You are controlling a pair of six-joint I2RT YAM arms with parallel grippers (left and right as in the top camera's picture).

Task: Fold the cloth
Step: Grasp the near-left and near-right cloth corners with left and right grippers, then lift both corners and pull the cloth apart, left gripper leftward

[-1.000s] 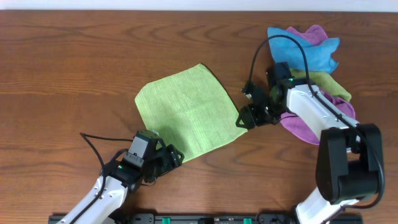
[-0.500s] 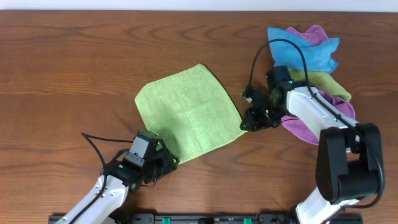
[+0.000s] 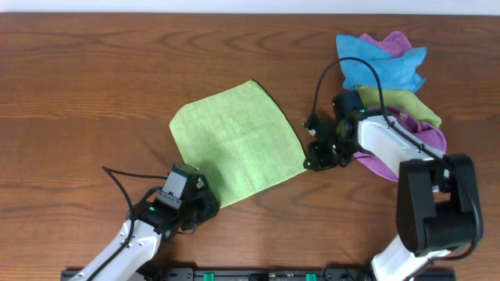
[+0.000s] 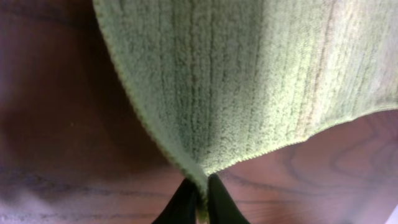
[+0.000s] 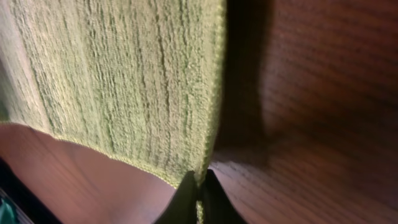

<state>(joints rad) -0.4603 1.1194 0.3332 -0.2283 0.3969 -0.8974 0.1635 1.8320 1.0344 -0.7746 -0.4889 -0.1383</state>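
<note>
- Seen from above, the bright lime-green square microfibre cloth [image 3: 234, 140] lies flat near the middle of the brown wooden table [image 3: 94, 78]. It is turned so its corners point like a diamond.
- The left gripper [image 3: 212, 204] is at the cloth corner closest to the table's front edge. It is pinched tight on that corner.
- The right gripper [image 3: 310, 161] is at the cloth's right corner and is pinched tight on it too.
- A heap sits toward the table's far right corner: a blue cloth [image 3: 375, 64], a purple cloth [image 3: 394, 40] and a dull olive-green cloth [image 3: 406, 101]. It is apart from the lime one.
- In the left wrist view, the two black fingers of the left gripper [image 4: 200, 188] are squeezed together on the very tip of the cloth [image 4: 249, 74]. The cloth spreads out above them over the table [image 4: 329, 168].
- In the right wrist view, the right gripper [image 5: 199, 185] has its black fingers closed on the tip of the cloth [image 5: 124, 81]. The table [image 5: 311, 93] shows dark to the right of the cloth's edge.
</note>
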